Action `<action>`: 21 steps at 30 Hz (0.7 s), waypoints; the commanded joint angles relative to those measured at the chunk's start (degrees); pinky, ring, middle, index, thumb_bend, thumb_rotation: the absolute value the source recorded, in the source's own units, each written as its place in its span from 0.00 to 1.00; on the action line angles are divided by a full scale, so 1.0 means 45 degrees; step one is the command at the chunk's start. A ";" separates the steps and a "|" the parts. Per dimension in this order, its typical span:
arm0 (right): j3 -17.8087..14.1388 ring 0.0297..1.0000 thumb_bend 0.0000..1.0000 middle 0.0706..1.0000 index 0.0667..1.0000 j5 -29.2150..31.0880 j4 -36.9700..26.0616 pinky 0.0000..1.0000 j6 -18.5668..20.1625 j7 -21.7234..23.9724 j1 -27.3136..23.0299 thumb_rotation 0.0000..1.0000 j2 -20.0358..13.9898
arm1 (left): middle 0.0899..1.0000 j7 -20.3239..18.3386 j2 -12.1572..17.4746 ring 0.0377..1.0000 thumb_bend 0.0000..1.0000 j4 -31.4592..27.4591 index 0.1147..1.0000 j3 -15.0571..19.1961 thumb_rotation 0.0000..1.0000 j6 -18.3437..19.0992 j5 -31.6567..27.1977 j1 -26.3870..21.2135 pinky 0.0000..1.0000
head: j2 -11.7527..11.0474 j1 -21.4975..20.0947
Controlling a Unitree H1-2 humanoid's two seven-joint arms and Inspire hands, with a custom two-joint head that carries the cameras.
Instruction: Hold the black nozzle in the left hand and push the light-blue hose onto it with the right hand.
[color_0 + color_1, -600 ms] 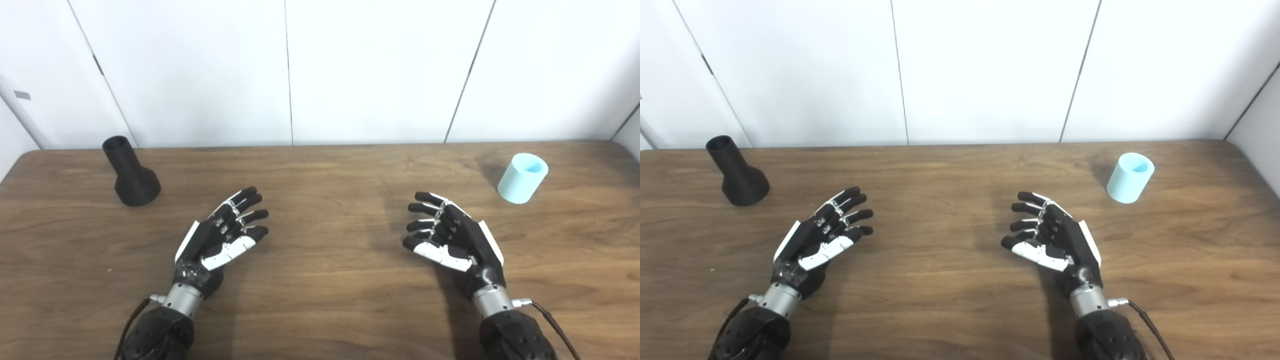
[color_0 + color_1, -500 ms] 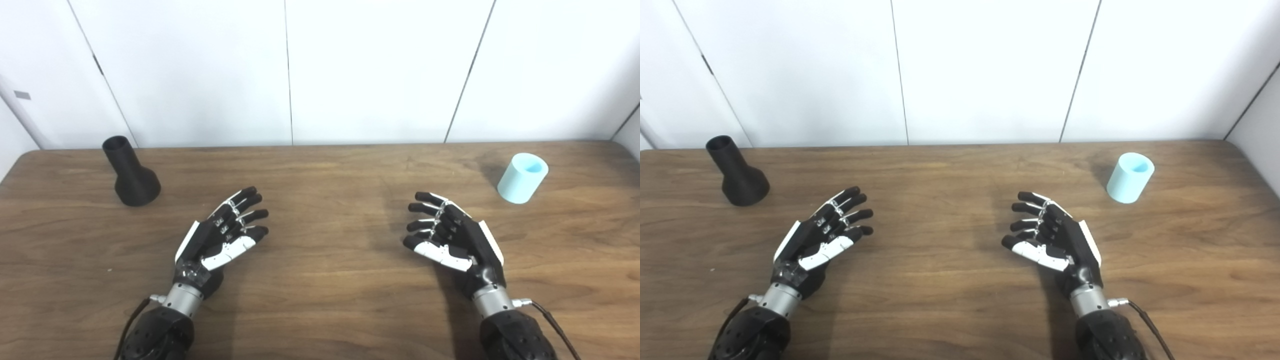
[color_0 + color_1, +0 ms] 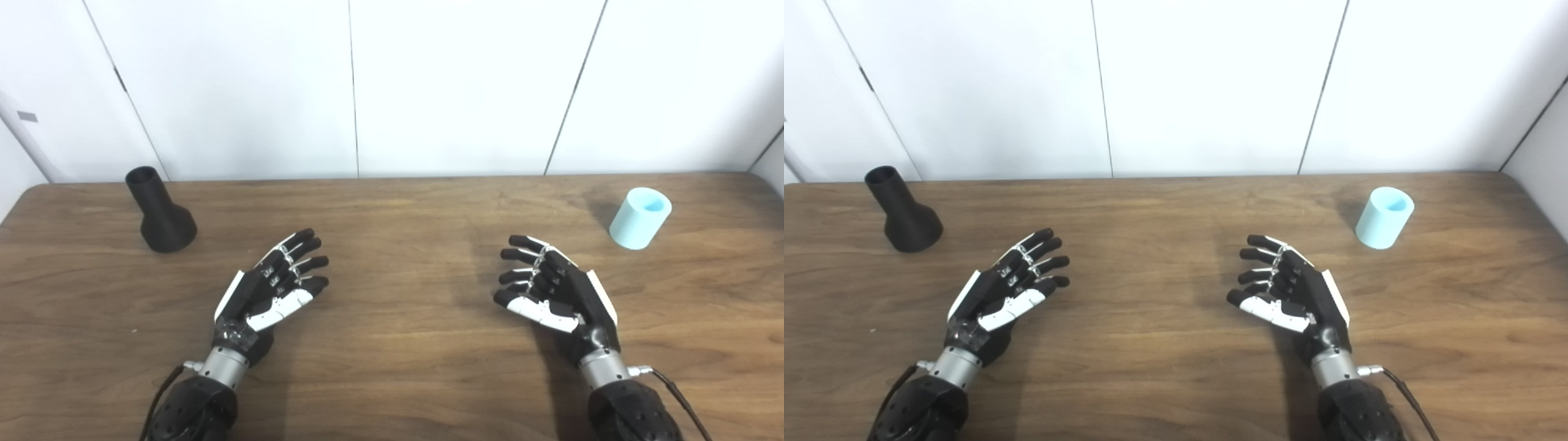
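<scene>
The black nozzle point(image 3: 159, 211) stands upright on its wide base at the far left of the wooden table point(image 3: 392, 208), narrow mouth up. The light-blue hose piece point(image 3: 640, 218), a short open tube, stands at the far right. My left hand point(image 3: 269, 288) is open and empty, palm inward, to the right of and nearer than the nozzle. My right hand point(image 3: 551, 291) is open and empty, palm inward, to the left of and nearer than the hose. Neither hand touches anything.
White wall panels point(image 3: 355, 86) rise right behind the table's far edge. The table's rounded corners show at far left and far right.
</scene>
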 commanded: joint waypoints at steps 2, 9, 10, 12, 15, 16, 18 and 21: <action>-0.0213 0.55 0.74 0.66 0.70 -0.0084 -0.0168 0.45 -0.0601 -0.0002 -0.0199 0.08 -0.0336 | 0.84 0.0099 -0.0283 0.76 0.75 0.0370 0.82 -0.0234 0.16 -0.0465 0.0252 -0.0009 0.65 | -0.0301 0.1156; -0.0767 0.61 0.68 0.74 0.76 0.1075 -0.0330 0.48 0.0268 0.0360 -0.0154 0.02 -0.0692 | 0.83 0.0512 -0.0970 0.75 0.79 0.0953 0.81 -0.0696 0.19 -0.1327 0.1043 -0.0065 0.58 | -0.1097 0.3195; -0.0805 0.61 0.68 0.74 0.76 0.1263 -0.0424 0.48 0.0456 0.0404 -0.0155 0.01 -0.0705 | 0.83 0.0593 -0.1005 0.75 0.79 0.0936 0.81 -0.0745 0.19 -0.1377 0.1170 -0.0068 0.58 | -0.1120 0.3249; -0.0751 0.60 0.66 0.74 0.76 0.0930 -0.0772 0.48 0.0882 0.0179 -0.0116 0.00 -0.0711 | 0.83 0.0798 -0.1072 0.76 0.79 0.0843 0.81 -0.0776 0.19 -0.1438 0.1403 -0.0066 0.58 | -0.1161 0.3315; -0.0678 0.55 0.68 0.71 0.72 0.0417 -0.1179 0.53 0.1477 -0.0152 -0.0062 0.05 -0.0683 | 0.81 0.1266 -0.1165 0.74 0.79 0.0545 0.81 -0.0657 0.23 -0.1525 0.1801 -0.0027 0.58 | -0.1182 0.3355; -0.0673 0.54 0.68 0.71 0.72 0.0369 -0.1243 0.55 0.1579 -0.0198 -0.0056 0.04 -0.0680 | 0.80 0.1457 -0.1163 0.74 0.78 0.0416 0.80 -0.0590 0.24 -0.1576 0.1943 -0.0022 0.58 | -0.1182 0.3355; -0.0707 0.53 0.67 0.69 0.71 0.0431 -0.1323 0.53 0.1702 -0.0218 -0.0053 0.01 -0.0646 | 0.78 0.1939 -0.1152 0.72 0.76 0.0042 0.78 -0.0410 0.26 -0.1496 0.2249 -0.0021 0.57 | -0.1226 0.3428; -0.0761 0.52 0.66 0.69 0.71 0.0574 -0.1442 0.47 0.1862 -0.0200 -0.0051 0.00 -0.0563 | 0.70 0.2740 -0.0875 0.64 0.70 -0.0956 0.74 -0.0133 0.25 -0.1257 0.3122 0.0100 0.53 | -0.1242 0.3521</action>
